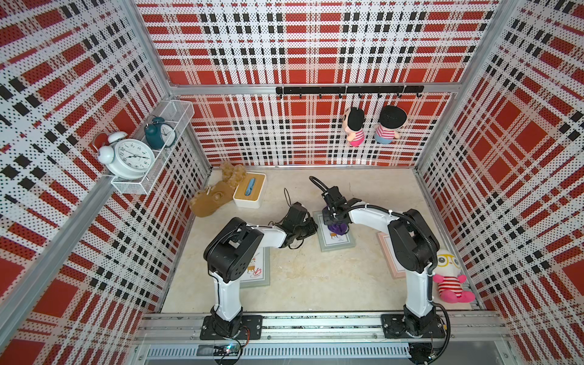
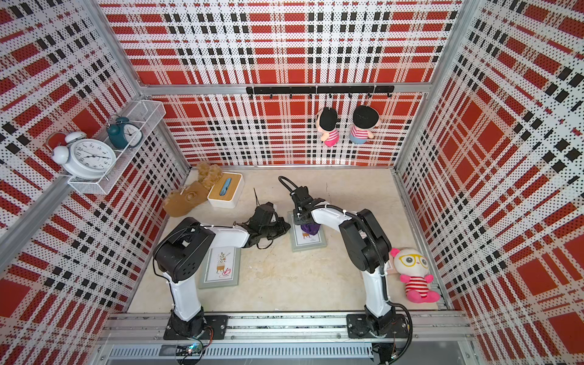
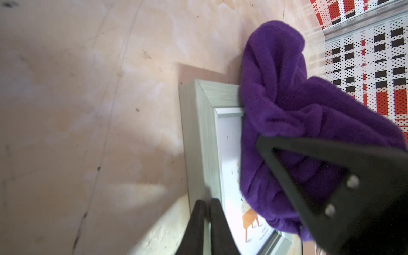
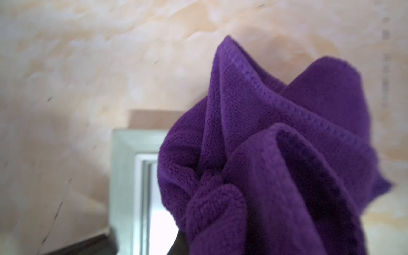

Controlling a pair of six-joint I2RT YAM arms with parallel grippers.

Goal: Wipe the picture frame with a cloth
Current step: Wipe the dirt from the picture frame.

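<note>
Right tool [image 1: 335, 221]: clamped tight on the cloth [image 1: 337, 228]. The purple wad bulges out past its black fingers [image 3: 364, 220], and in the right wrist view the folds fill nearly half the shot.
Cloth: hanging crumpled from that tool, right over the far half of the picture frame [image 1: 338, 245]. In the left wrist view it covers the far border and part of the glass. Whether it presses down or only brushes, I can't tell.
Left tool [image 3: 207, 204]: fingers squeezed almost together with just a sliver between them. They sit at the frame's left border, just beside the cloth. Can't tell if they nip the edge.
Picture frame: grey-green and flat on the desk [image 1: 316, 284], mid-desk between the two arms. An orange drawing peeks out below the cloth.
Further out: a second grey-green frame [image 2: 221, 267] lies under the left arm. A pink frame [image 1: 387, 252] is half hidden behind the right arm.
Edges: a white plush with yellow glasses [image 1: 448, 278] sits by the right wall. A tan plush [image 1: 211, 199] and a white box with a wooden lid [image 1: 249, 189] sit in the back left corner.
</note>
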